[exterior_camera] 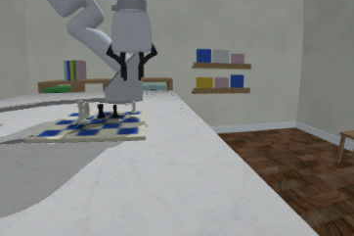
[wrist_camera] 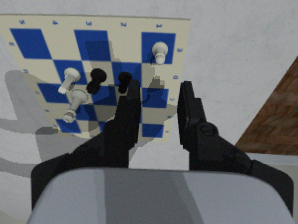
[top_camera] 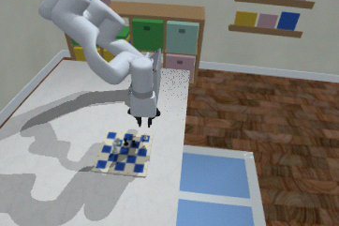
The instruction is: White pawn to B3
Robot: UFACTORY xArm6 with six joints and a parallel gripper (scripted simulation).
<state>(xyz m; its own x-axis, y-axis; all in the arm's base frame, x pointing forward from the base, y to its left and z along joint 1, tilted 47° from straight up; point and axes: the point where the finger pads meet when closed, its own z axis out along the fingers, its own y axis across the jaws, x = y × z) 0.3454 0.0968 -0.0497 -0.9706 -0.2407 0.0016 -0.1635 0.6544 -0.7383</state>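
Observation:
The blue and cream chessboard (top_camera: 123,155) lies on the white table, and shows in the wrist view (wrist_camera: 100,75). A white pawn (wrist_camera: 159,51) stands alone on a blue square by the board edge in column 1; it also shows in the top view (top_camera: 145,137) and the exterior view (exterior_camera: 133,108). Two black pieces (wrist_camera: 96,80) (wrist_camera: 123,82) stand mid-board. Two other white pieces (wrist_camera: 70,79) (wrist_camera: 75,101) stand beside them. My gripper (wrist_camera: 159,94) (exterior_camera: 131,74) hangs well above the board (top_camera: 143,122), pointing down. Its fingers are narrowed with a gap and hold nothing.
The table's right edge (top_camera: 184,126) runs close beside the board, with wooden floor beyond. A shelf unit with coloured bins (top_camera: 159,37) stands behind the table. Two blue panels (top_camera: 213,177) lie at the front right.

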